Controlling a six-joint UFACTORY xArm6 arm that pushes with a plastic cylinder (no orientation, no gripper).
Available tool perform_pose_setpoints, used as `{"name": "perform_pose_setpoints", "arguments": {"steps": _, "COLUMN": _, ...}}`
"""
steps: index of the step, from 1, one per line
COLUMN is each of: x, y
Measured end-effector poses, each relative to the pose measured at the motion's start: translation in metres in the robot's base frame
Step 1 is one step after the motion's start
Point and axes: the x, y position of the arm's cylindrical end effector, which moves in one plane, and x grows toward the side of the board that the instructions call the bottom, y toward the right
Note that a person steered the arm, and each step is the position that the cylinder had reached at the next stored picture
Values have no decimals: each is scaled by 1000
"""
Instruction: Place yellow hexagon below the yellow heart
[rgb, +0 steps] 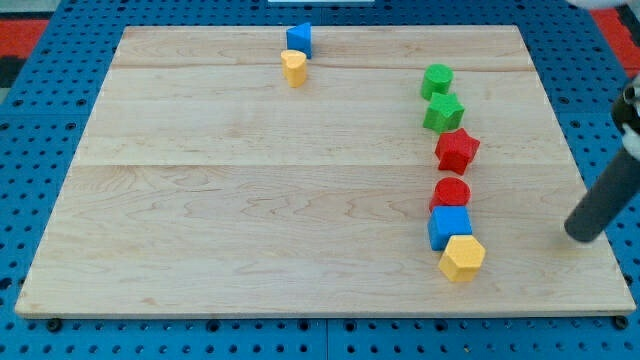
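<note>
The yellow hexagon (461, 258) lies near the board's bottom right, touching the blue cube (449, 226) just above it. The yellow heart (293, 67) sits near the view's top centre, right below a blue triangular block (299, 39). My tip (581, 235) is the lower end of the dark rod at the view's right edge. It stands well to the right of the yellow hexagon and slightly higher, apart from all blocks.
A column of blocks runs up from the hexagon: blue cube, red cylinder (451, 192), red star (457, 150), green star (442, 113), green cylinder (436, 80). The wooden board (250, 200) lies on a blue pegboard surface.
</note>
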Motion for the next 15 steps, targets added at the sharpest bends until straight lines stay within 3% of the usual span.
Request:
{"name": "perform_pose_setpoints", "arguments": {"steps": 1, "x": 31, "y": -48}}
{"name": "perform_pose_setpoints", "arguments": {"steps": 3, "x": 28, "y": -135}}
{"name": "perform_pose_setpoints", "arguments": {"steps": 6, "x": -35, "y": -256}}
{"name": "perform_pose_setpoints", "arguments": {"steps": 8, "x": -103, "y": -262}}
{"name": "perform_pose_setpoints", "arguments": {"steps": 11, "x": -172, "y": -197}}
{"name": "perform_pose_setpoints", "arguments": {"steps": 15, "x": -182, "y": -262}}
